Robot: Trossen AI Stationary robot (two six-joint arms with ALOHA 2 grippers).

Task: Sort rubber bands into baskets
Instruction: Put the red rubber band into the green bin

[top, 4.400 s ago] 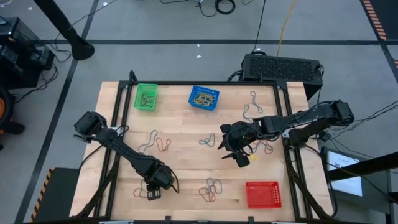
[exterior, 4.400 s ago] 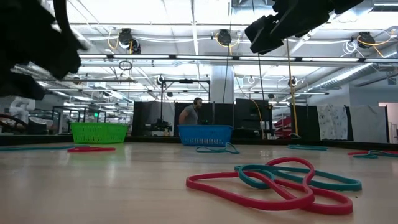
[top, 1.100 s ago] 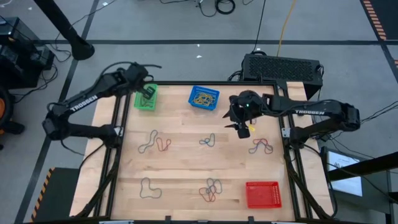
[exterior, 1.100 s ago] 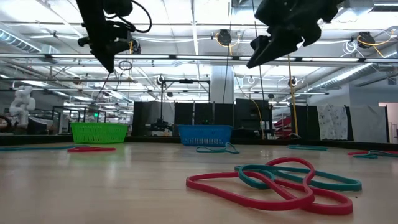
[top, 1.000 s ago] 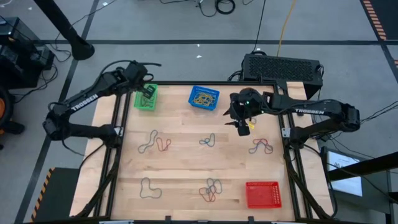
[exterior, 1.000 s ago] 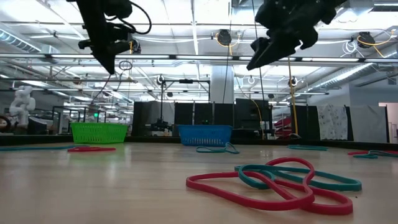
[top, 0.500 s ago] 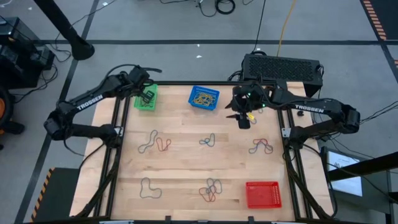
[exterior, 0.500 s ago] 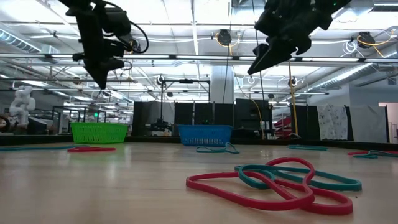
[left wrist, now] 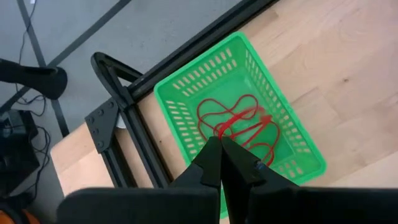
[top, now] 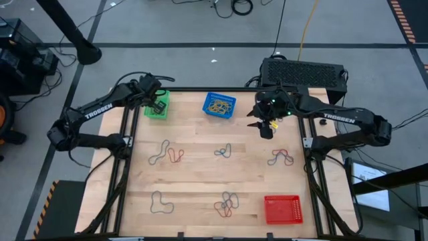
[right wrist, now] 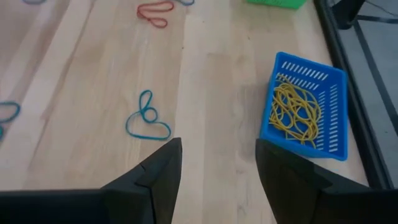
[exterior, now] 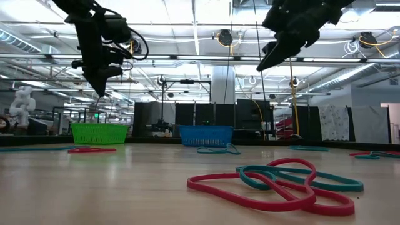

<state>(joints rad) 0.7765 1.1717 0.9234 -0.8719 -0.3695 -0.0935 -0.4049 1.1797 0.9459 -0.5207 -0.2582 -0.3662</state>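
Observation:
My left gripper [top: 159,104] hovers shut over the green basket [left wrist: 239,127] at the table's far left. Red rubber bands [left wrist: 249,140] lie on the basket's floor, and one red rubber band [left wrist: 241,118] is in the fingers. In the low view the left gripper [exterior: 100,89] stands well above the basket [exterior: 99,133]. My right gripper [top: 265,128] is open and holds nothing, in the air to the right of the blue basket [top: 219,105], which holds yellow bands [right wrist: 297,112]. The red basket [top: 282,209] stands at the near right. My left gripper pinches a red rubber band between its shut fingertips [left wrist: 211,152], which slant down from above. A brighter strand [left wrist: 231,124] runs from the tips toward the basket floor. The band hangs below the fingers; whether its lower end touches the bands in the basket I cannot tell.
Loose bands lie on the wooden table: a pair at mid left [top: 167,152], a teal one at the centre [top: 223,150], a cluster at the right [top: 281,158], a pile at the near middle [top: 227,204], one at the near left [top: 160,201]. A black vented box [top: 304,72] sits beyond the far edge.
My left gripper has shut on the band and risen, moving over the green basket. My right gripper, still open, has drifted toward the table's far edge and a little to the right, rolling slightly.

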